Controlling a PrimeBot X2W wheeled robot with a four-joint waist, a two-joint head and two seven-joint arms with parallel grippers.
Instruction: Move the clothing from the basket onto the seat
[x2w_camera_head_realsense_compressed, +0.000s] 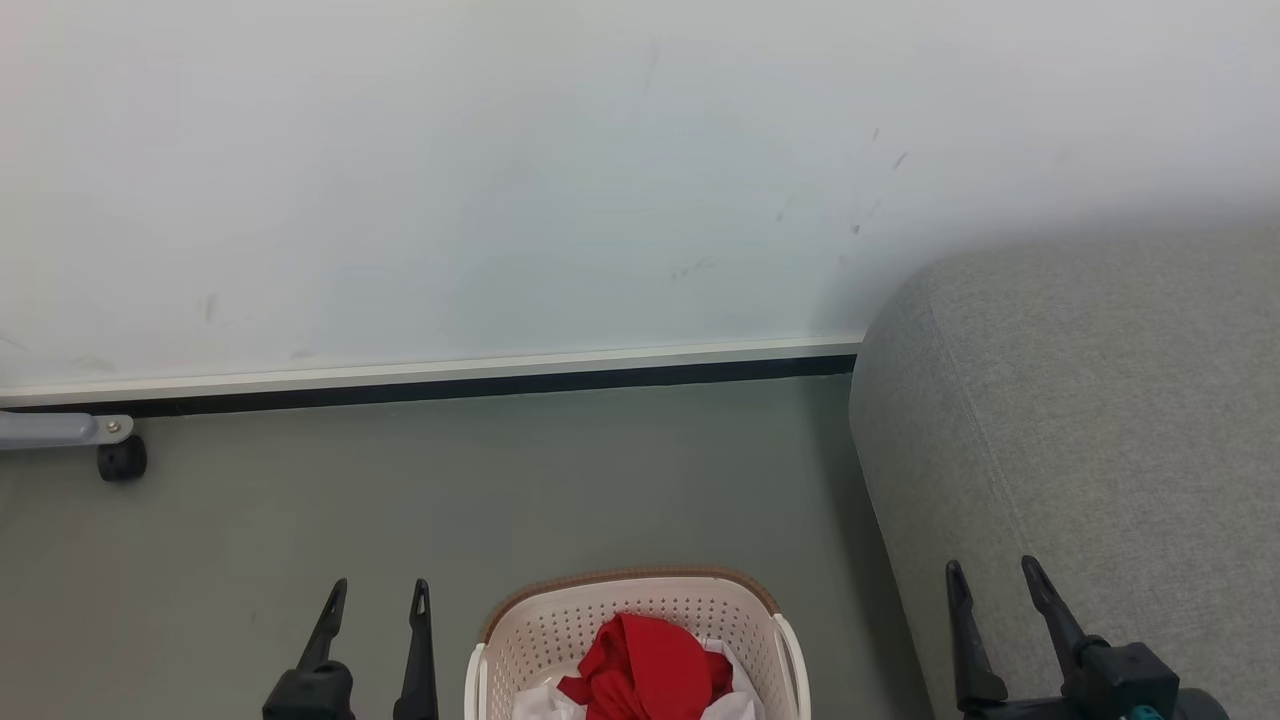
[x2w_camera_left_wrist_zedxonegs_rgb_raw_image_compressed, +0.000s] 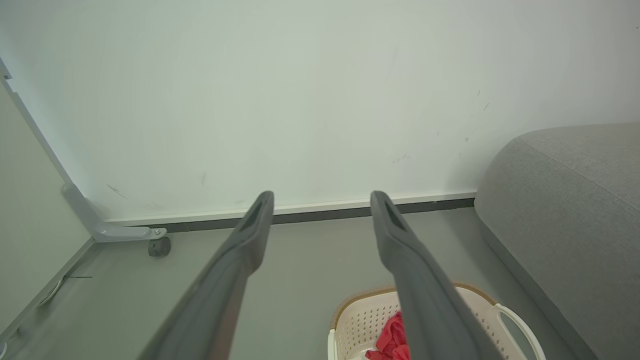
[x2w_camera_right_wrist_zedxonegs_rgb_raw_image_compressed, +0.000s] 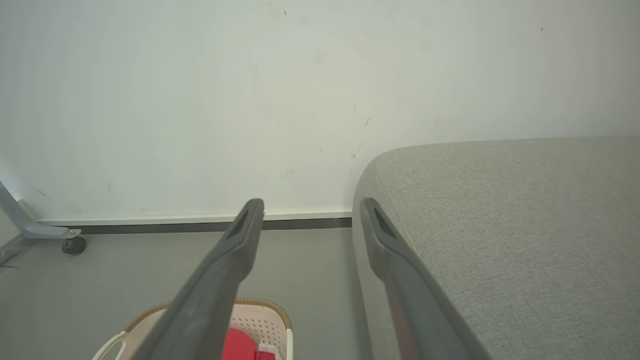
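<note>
Nearby, basket (x2w_camera_head_realsense_compressed: 540, 630) beside seat (x2w_camera_head_realsense_compressed: 1100, 420) edge, floor strip (x2w_camera_head_realsense_compressed: 840, 600) between

From the head we looked forward and down over the basket (x2w_camera_head_realsense_compressed: 560, 630) at the wall (x2w_camera_head_realsense_compressed: 500, 180). Our two wrist cameras faced that wall too, the right nearer the seat (x2w_camera_head_realsense_compressed: 1100, 420); all views shared these three.
</note>
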